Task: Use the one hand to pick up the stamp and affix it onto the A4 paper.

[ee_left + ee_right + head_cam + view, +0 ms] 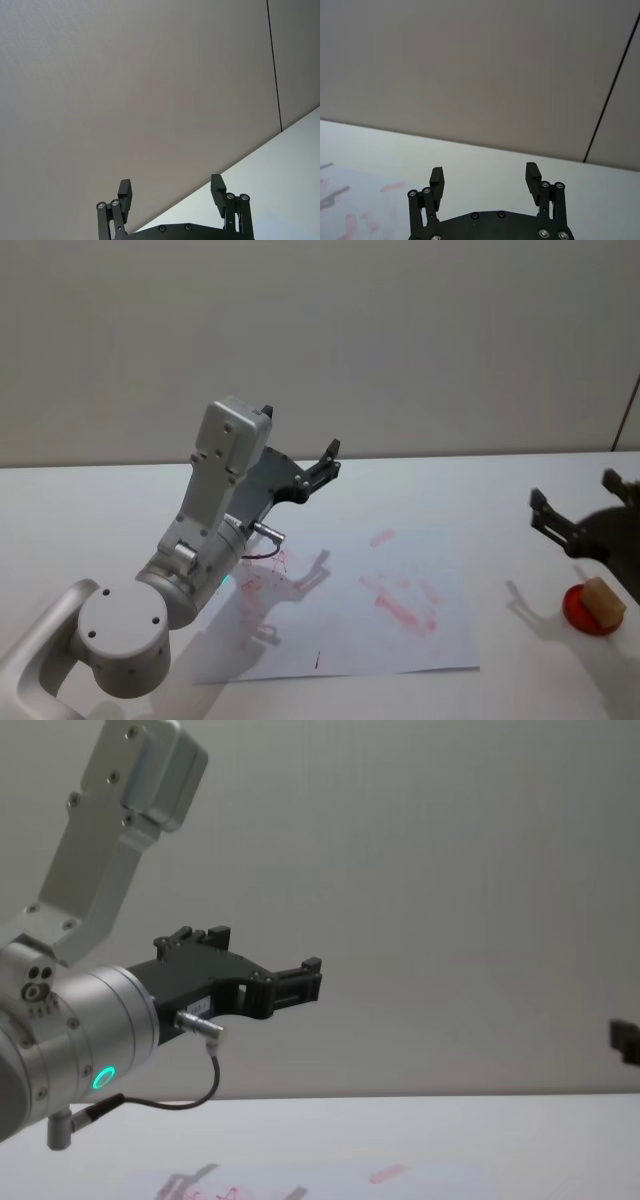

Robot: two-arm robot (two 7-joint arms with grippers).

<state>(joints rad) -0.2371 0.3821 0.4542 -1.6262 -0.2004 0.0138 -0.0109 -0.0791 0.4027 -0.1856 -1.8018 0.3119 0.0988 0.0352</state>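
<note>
Nearest, lower right of head view: small tan-brown block stamp [604,601] sits on a round red ink pad [574,609] on the white table [520,680]. It's right of the thin white A4 paper [350,635] with red-pink marks, and clear of it.

Black two-finger right gripper [485,180] is just above the stamp at the right edge, jaws spread wide, nothing held. Its wrist view looks out at the grey wall [470,60], so it's probably aimed forward, not down at the stamp. Height over it is hard to judge.

Mid-frame: paper lies flat.

Farther, up and left of centre: left gripper [171,192], also wide and empty, hangs over the paper's left part.

Risks:
- Off-centre pinch tips the block or drags the pad.
- Loose paper may lift off with the inked face.
- Left gripper blocks left-side stamping.
</note>
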